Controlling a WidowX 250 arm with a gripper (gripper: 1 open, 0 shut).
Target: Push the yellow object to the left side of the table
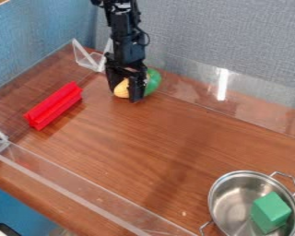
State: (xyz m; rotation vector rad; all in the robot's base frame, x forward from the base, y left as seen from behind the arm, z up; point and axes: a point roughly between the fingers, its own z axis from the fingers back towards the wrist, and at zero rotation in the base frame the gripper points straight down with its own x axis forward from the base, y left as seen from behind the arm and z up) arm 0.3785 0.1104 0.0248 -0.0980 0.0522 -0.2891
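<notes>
The yellow object (119, 88), a small toy corn cob with a green husk end, lies on the brown wooden table (162, 147) near the far clear wall. My gripper (129, 92) points straight down right at it and covers its middle. Yellow shows to the left of the dark fingers (136, 92) and green to their right. How far apart the jaws stand is hidden by the dark hand against the cob.
A red rectangular block (53, 105) lies at the left of the table. At the near right corner a steel pot (234, 195) holds a green cube (271, 212). Low clear acrylic walls (224, 81) edge the tabletop.
</notes>
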